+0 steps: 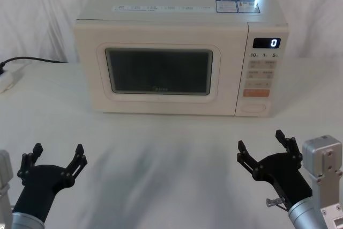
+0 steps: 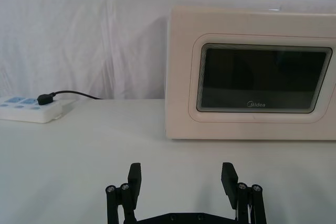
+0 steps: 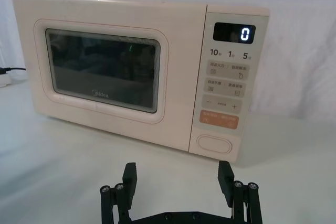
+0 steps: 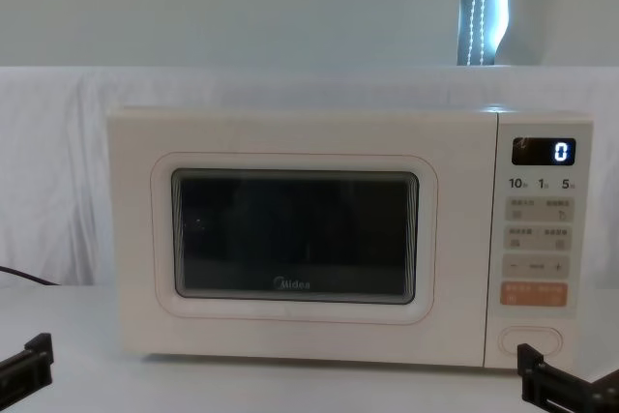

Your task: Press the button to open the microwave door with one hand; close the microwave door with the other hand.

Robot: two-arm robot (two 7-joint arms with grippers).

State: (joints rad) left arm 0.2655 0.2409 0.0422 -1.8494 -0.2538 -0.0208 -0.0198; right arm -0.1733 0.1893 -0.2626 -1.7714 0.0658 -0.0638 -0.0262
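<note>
A cream microwave stands at the back of the white table with its microwave door [image 1: 159, 71] [image 2: 265, 80] [image 3: 102, 72] [image 4: 293, 238] closed flush. The wide pill-shaped button [image 1: 252, 108] [image 3: 215, 142] [image 4: 530, 339] sits at the bottom of the control panel, under the orange key. My left gripper [image 1: 58, 157] [image 2: 181, 178] hovers open near the table's front left, well short of the door. My right gripper [image 1: 260, 144] [image 3: 177, 176] is open at the front right, in line with the button and apart from it. One fingertip of each gripper, left [image 4: 35, 347] and right [image 4: 528, 358], shows at the chest view's bottom edge.
A white power strip [image 1: 6, 81] [image 2: 32, 109] with a black plug and cable lies at the table's left, beside the microwave. The panel's display [image 1: 266, 43] reads 0. White cloth hangs behind. Bare tabletop lies between the grippers and the microwave.
</note>
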